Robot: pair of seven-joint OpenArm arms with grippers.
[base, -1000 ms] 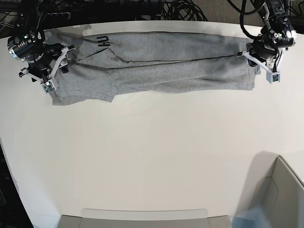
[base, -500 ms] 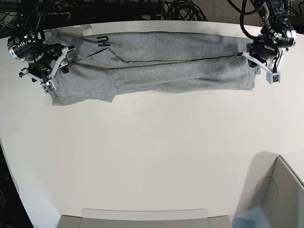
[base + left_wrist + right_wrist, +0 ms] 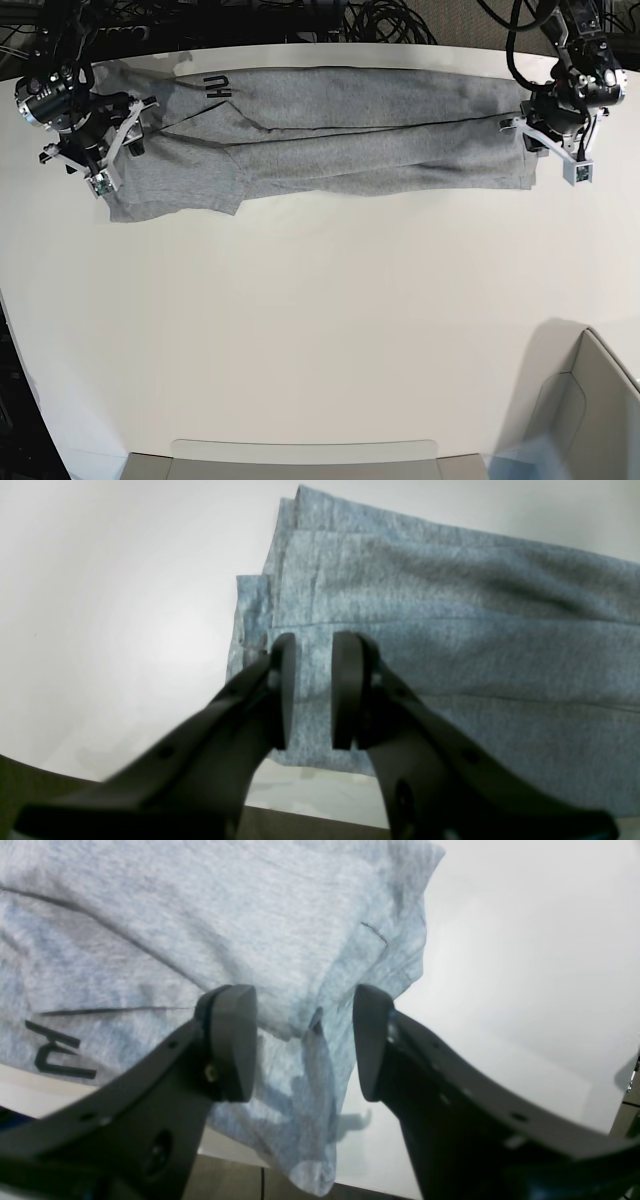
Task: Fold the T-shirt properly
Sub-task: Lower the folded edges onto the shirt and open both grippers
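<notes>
At the near edge of the base view, a pale tray (image 3: 305, 450) and a light bin (image 3: 590, 400) at the right corner sit at the border of the white desk (image 3: 320, 320), whose broad middle lies bare in front of the work.

Farther back, the T-shirt (image 3: 340, 140) lies flat on the desk as a long grey band folded lengthwise, running nearly the whole width close to the far edge. Black letters (image 3: 218, 88) show on a turned-over part near its left end, and a sleeve flap hangs toward the viewer at that end.

The right gripper (image 3: 305, 1042) is at the band's left end in the base view. Its fingers (image 3: 232, 1040) stand wide apart, and rumpled cloth bunches in the gap between them; whether the pads touch it cannot be told. Nothing is clamped. A black letter (image 3: 55, 1055) shows to the side in the wrist view.

The left gripper (image 3: 307, 690) is at the band's opposite end, over the stacked hem corner. Its fingers (image 3: 282, 690) stand a narrow gap apart, open, with flat layers of cloth seen through the gap below; they hold nothing.

Beyond the desk's far edge, black cables (image 3: 390, 20) lie coiled.
</notes>
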